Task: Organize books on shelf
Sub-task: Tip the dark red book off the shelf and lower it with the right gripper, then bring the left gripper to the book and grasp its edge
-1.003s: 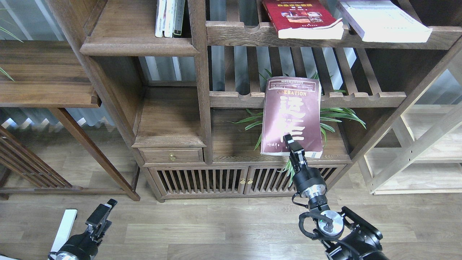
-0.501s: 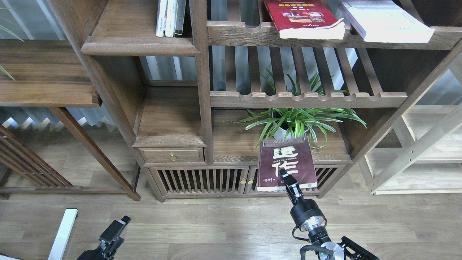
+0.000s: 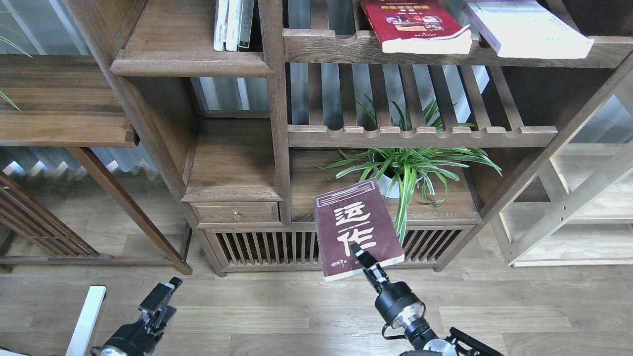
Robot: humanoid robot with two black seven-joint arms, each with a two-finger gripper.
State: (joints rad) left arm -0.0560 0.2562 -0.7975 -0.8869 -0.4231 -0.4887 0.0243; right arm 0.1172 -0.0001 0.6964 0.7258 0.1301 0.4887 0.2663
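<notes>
Right end effector (image 3: 360, 251) is clamped on the lower edge of the maroon book (image 3: 353, 227) (big white Chinese characters on cover), holding it up in front of the cabinet's slatted doors (image 3: 269, 247), cover facing the camera, tilted w/ its top leaning left. The book is off any shelf, just left of the spider plant (image 3: 405, 165). Red book (image 3: 413, 22) and white-lavender book (image 3: 526, 27) lie flat on the upper slatted shelf (image 3: 326, 47), side by side. Solid shelf board (image 3: 190, 62) at upper left carries thin pale-spined books (image 3: 232, 24). Left end effector (image 3: 160, 299) hangs low over the wood floor (image 3: 277, 316), holding nothing; can't tell how far apart its fingers are.
</notes>
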